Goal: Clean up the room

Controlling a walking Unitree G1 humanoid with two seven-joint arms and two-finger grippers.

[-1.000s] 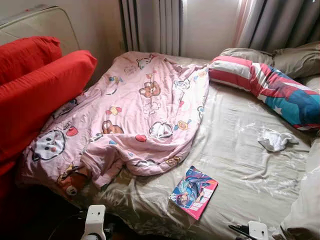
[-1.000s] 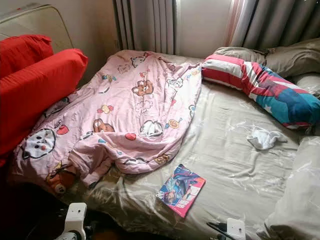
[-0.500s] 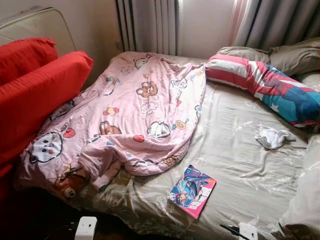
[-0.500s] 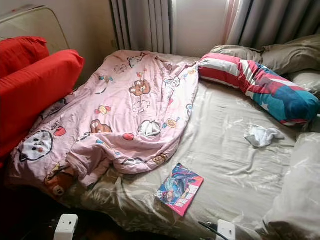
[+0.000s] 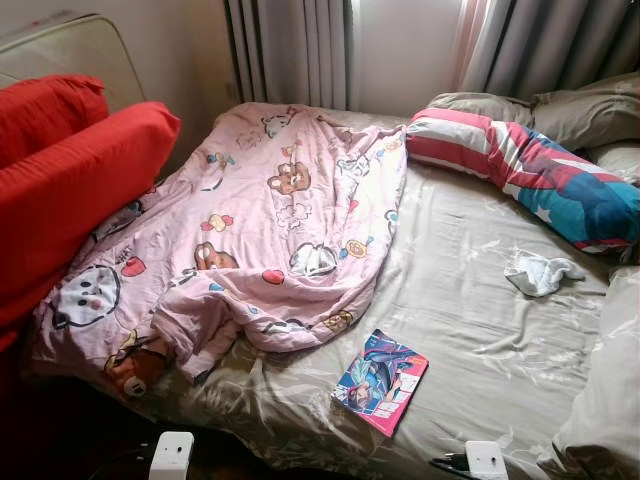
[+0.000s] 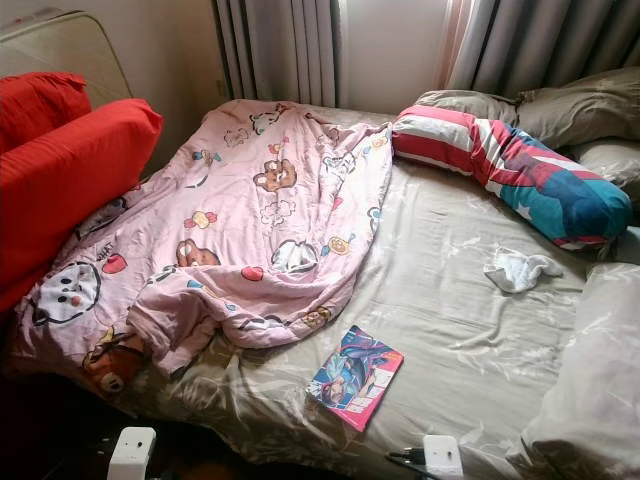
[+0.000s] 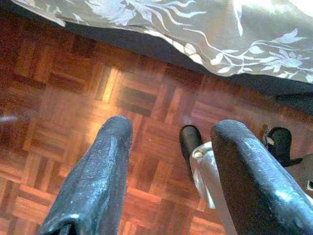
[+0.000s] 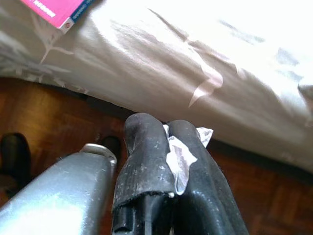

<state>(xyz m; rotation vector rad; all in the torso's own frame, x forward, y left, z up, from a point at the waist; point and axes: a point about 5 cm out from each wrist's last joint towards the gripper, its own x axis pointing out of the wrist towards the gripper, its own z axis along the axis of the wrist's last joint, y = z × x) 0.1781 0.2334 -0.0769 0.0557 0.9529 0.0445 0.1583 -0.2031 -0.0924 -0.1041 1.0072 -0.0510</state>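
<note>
A: Right hand?

B: Fingers pressed together, clamped on a small scrap of white paper or tissue that stuck out between the tips. It hung low over the parquet floor, just off the edge of the bed.

A: Left hand?

B: Fingers apart, nothing between them. Also low over the parquet, bed edge just ahead of it; a silver leg and black foot of the robot showed past the fingertips.

A: What was on the bed?

B: A magazine with a pink and blue cover lay flat near the bed's front edge, closest to the right hand, ahead and slightly inward of it. A crumpled white cloth lay further in, well beyond the right hand. A pink cartoon-print blanket was rumpled across the half of the bed ahead of the left hand, one corner hanging over the front edge.

A: Pillows?

B: A long striped red, white and blue bolster at the far side, with grey pillows behind it. Two red cushions stacked outward of the left hand, touching the blanket. Grey curtains behind the bed.
</note>
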